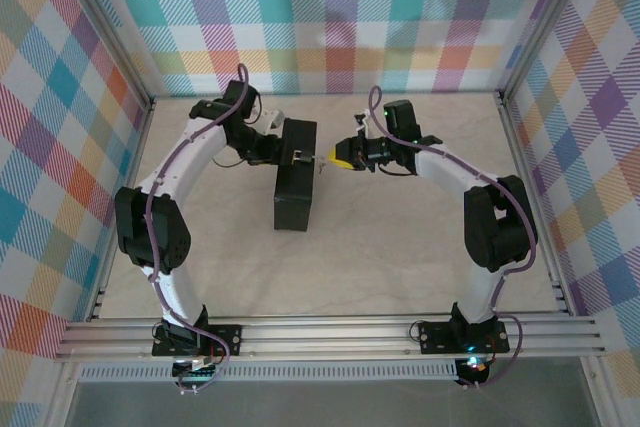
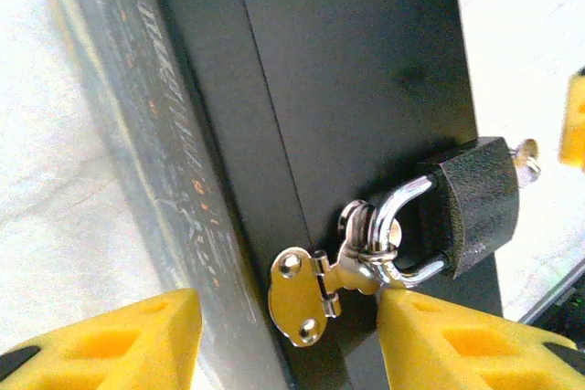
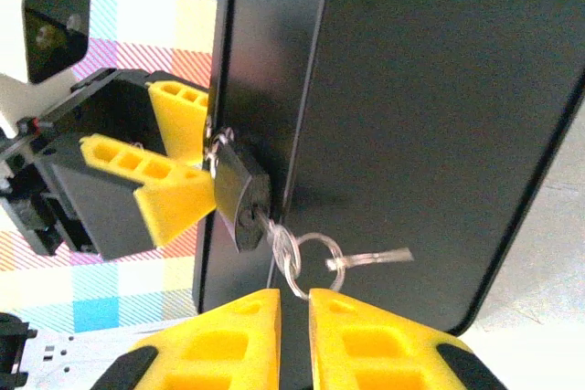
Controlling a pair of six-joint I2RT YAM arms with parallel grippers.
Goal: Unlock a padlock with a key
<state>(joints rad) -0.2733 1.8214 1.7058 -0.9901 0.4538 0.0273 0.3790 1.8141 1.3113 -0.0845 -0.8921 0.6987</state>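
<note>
The padlock (image 2: pixel 475 203) is small and dark. Its silvery shackle (image 2: pixel 402 226) hangs through the hasp (image 2: pixel 306 294) on the black box (image 1: pixel 297 177). My left gripper (image 2: pixel 288 340) stands open, its yellow fingers (image 2: pixel 119 344) either side of the hasp, and the right-hand one almost touches the shackle. In the right wrist view the key (image 3: pixel 274 235) sits in the bottom of the padlock (image 3: pixel 239 191), with a ring (image 3: pixel 315 258) and a second key (image 3: pixel 375 258) dangling from it. My right gripper (image 3: pixel 294 312) is just below the ring, its fingers a narrow gap apart and pinching nothing.
The box stands in the middle of the light table (image 1: pixel 400 257), between both arms. Checked walls (image 1: pixel 340 17) close in the back and sides. A metal rail (image 1: pixel 330 337) runs along the near edge.
</note>
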